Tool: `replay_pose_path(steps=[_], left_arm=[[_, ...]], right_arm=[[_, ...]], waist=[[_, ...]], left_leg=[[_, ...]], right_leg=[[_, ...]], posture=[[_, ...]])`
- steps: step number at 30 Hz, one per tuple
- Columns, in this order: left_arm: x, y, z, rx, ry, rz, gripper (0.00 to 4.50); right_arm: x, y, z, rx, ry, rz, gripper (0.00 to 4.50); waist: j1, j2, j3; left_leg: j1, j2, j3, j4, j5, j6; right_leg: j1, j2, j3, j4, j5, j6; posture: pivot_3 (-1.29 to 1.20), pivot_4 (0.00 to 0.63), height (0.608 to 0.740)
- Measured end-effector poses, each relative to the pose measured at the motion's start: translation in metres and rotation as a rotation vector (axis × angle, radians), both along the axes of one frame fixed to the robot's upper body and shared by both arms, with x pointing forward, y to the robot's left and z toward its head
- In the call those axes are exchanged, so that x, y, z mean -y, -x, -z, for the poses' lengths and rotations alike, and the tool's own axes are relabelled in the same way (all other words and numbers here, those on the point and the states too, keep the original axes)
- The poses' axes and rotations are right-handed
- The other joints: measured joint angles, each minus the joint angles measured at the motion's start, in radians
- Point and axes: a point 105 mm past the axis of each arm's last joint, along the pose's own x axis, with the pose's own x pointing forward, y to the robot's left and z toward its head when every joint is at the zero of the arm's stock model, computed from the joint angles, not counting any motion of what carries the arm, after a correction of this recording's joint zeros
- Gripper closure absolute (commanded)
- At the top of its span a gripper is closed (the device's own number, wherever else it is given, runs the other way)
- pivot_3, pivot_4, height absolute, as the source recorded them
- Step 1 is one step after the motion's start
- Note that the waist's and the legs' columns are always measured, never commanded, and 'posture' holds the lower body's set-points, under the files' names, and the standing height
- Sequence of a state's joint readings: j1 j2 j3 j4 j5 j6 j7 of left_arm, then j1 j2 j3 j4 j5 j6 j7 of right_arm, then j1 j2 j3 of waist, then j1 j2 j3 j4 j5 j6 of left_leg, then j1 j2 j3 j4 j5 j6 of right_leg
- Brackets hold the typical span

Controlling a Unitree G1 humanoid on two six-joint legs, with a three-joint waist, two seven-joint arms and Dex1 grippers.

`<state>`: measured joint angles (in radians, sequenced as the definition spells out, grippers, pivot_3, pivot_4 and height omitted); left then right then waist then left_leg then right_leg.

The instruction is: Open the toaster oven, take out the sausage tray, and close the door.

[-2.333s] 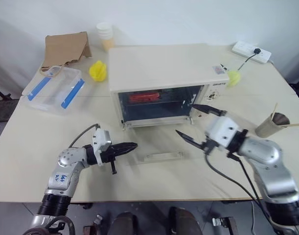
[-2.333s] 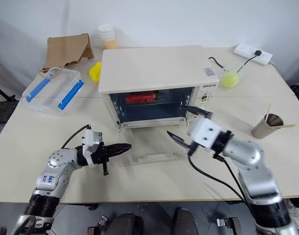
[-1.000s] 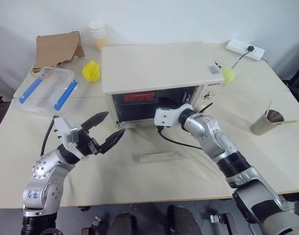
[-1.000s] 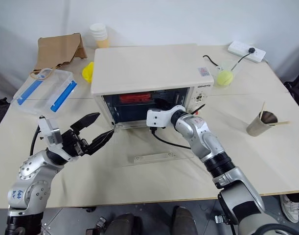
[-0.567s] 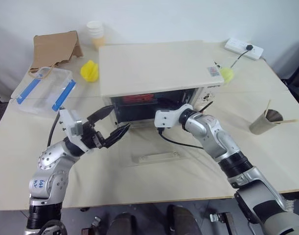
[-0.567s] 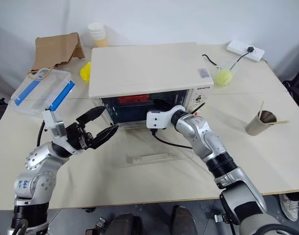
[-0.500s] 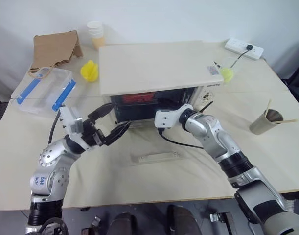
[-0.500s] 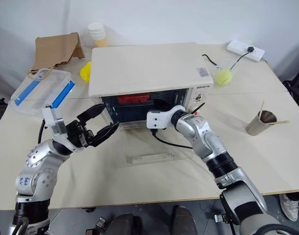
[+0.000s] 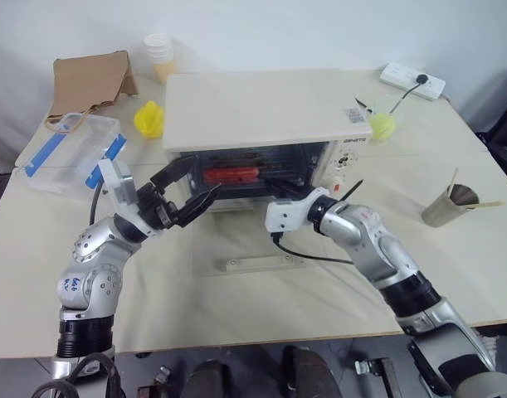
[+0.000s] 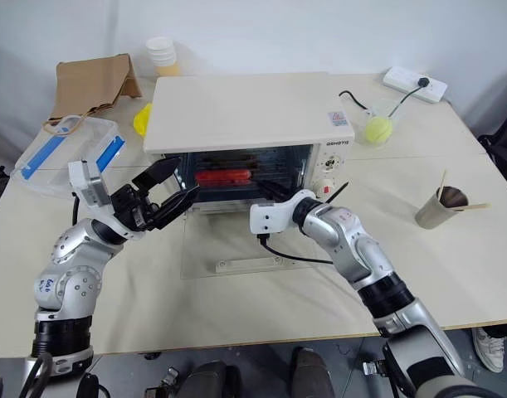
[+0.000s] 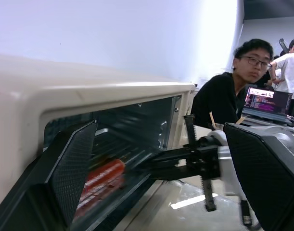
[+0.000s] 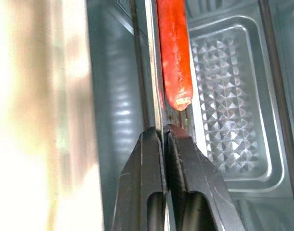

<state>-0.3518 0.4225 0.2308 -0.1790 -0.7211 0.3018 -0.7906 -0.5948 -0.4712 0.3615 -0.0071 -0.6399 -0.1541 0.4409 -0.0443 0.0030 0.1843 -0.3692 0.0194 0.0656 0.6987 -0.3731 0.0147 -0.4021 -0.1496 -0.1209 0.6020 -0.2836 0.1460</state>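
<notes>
On our cream table (image 9: 485,257), the oven (image 9: 253,112) reads "GEMITTO", unsure. Our right hand (image 12: 164,137) pinches the tray (image 12: 223,96) rim; our left hand (image 9: 187,189) gapes wide.

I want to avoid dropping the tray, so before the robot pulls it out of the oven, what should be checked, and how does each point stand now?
1. The door is fully down: ok, it lies flat in front of the toaster oven.
2. The right gripper has a grip: ok, its fingers are closed on the rim of the sausage tray.
3. The sausage sits on the tray: ok, though its end is close to the fingertips.
4. The left gripper is ready to support: ok, open, by the left side of the oven's opening.
5. The tray is out of the oven: not ok, not yet.
6. The tray is cool enough: cannot tell.
</notes>
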Motion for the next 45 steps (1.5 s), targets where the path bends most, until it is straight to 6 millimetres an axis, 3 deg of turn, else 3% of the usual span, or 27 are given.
replay_pose_path(steps=[16, 25, 30, 35, 45], left_arm=[[-0.002, -0.003, 0.013, -0.084, -0.040, 0.049, 0.00], [-0.011, -0.006, 0.020, -0.121, -0.109, 0.115, 0.00], [-0.029, -0.001, 0.032, -0.287, -0.167, 0.187, 0.00], [-0.031, 0.003, 0.029, -0.456, -0.102, 0.275, 0.00], [-0.013, 0.002, 0.037, -0.791, -0.007, 0.347, 0.00]], right_arm=[[0.021, 0.060, 0.016, -0.071, 0.000, -0.035, 4.49], [0.030, 0.078, 0.016, -0.063, 0.018, -0.052, 4.49], [0.035, 0.085, 0.014, -0.035, 0.040, -0.075, 4.49], [0.040, 0.089, 0.014, -0.017, 0.067, -0.095, 4.49], [0.039, 0.092, 0.008, 0.022, 0.099, -0.158, 4.49]], waist=[[0.019, 0.000, 0.000], [0.027, 0.000, 0.000], [0.025, 0.000, 0.000], [0.036, 0.000, 0.000], [0.042, -0.001, 0.000]], left_leg=[[0.000, 0.000, 0.001, 0.001, 0.000, 0.000], [0.000, -0.001, 0.002, 0.002, 0.000, 0.000], [0.000, -0.001, 0.002, 0.002, 0.000, 0.000], [0.001, 0.000, 0.001, 0.003, 0.000, 0.000], [0.001, -0.001, 0.000, 0.004, 0.000, 0.000]], right_leg=[[0.000, 0.000, 0.000, 0.000, 0.000, 0.000], [0.002, 0.000, 0.000, 0.000, 0.000, 0.000], [0.002, 0.000, 0.000, 0.000, 0.000, 0.000], [0.002, 0.000, 0.000, 0.000, 0.000, 0.000], [0.002, 0.000, 0.001, 0.002, 0.000, 0.000]], posture=[[0.00, 0.150, 0.740], [0.00, 0.150, 0.740], [0.00, 0.150, 0.740], [0.00, 0.150, 0.740], [0.00, 0.150, 0.740]])
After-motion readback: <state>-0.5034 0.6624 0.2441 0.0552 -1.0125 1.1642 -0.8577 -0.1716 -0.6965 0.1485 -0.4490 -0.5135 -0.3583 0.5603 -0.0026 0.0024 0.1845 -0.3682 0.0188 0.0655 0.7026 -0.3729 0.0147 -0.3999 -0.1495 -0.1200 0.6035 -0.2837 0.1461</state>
